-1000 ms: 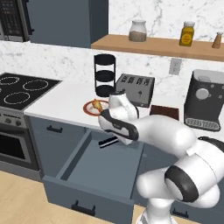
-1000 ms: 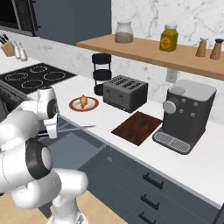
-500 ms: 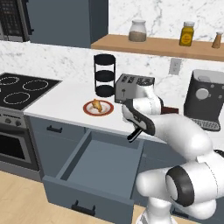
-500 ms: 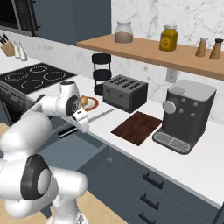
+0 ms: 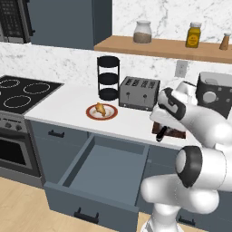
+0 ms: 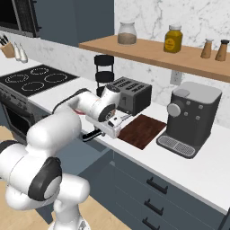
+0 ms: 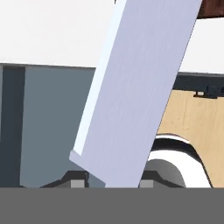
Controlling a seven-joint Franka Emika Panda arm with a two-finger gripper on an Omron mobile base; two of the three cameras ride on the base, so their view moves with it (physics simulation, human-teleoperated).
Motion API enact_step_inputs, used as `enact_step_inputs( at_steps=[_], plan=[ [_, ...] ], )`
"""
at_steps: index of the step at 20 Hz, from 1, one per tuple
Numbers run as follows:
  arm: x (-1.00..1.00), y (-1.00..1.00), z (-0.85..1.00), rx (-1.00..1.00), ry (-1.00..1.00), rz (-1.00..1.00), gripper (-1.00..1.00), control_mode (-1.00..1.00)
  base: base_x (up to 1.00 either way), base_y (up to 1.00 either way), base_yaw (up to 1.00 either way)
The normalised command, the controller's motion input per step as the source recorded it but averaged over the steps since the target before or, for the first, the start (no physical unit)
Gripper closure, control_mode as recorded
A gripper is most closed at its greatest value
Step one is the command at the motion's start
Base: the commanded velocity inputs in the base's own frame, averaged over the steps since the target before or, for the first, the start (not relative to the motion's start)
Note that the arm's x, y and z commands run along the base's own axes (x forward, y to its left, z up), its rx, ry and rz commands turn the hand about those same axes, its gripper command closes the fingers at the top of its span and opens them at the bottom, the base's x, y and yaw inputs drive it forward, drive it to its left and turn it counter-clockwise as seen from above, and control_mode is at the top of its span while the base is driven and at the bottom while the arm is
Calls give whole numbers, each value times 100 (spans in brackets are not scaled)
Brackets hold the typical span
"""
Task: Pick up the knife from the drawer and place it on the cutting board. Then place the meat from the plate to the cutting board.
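Silver steel, flat and thin: the blade of the knife (image 7: pixel 135 83) runs up the hand view from between the two dark fingertips, wide and pale against the white desk (image 5: pixel 68 102) and the blue-grey inside of the open drawer. The hand (image 6: pixel 110 128) is clamped on the knife, whose black handle (image 6: pixel 91 135) juts out toward the drawer side while the blade tip (image 6: pixel 126 117) points at the board (image 6: pixel 143 130). In the left base view the hand (image 5: pixel 164 131) sits at the desk's front edge, just before the board (image 5: pixel 179 134), with the dark handle end hanging below it.

The board is a flat rectangle of dark reddish-brown wood with visible grain, lying between a ribbed metal toaster (image 5: pixel 138 93) and a grey coffee machine (image 6: pixel 191 117). A black three-tier round rack (image 5: pixel 108 78) stands left of the toaster.

The desk is smooth white, backed by veined marble; a wooden shelf (image 6: pixel 157 53) above carries jars and shakers. A black cooktop (image 5: pixel 20 90) lies to the left.

The drawer (image 5: pixel 102 174) is pulled out, deep, blue-grey, with a black bar handle. The round red-rimmed plate (image 5: pixel 102 111) holds the golden-brown meat (image 5: pixel 99 108).
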Motion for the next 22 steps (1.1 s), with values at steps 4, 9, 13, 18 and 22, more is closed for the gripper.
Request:
enact_step_inputs(
  at_steps=[4, 9, 13, 18, 22],
  plan=[
    [53, -15, -1, 1, 1, 3, 100, -100, 0, 0, 0],
    [45, -34, -2, -16, -9, 0, 100, -100, 0, 0, 0],
    [34, -64, -1, -18, 0, 0, 100, -100, 0, 0, 0],
    [44, -82, -3, 1, 7, 7, 100, -100, 0, 0, 0],
    [44, -47, -48, -1, 4, 10, 100, -100, 0, 0, 0]
  ],
)
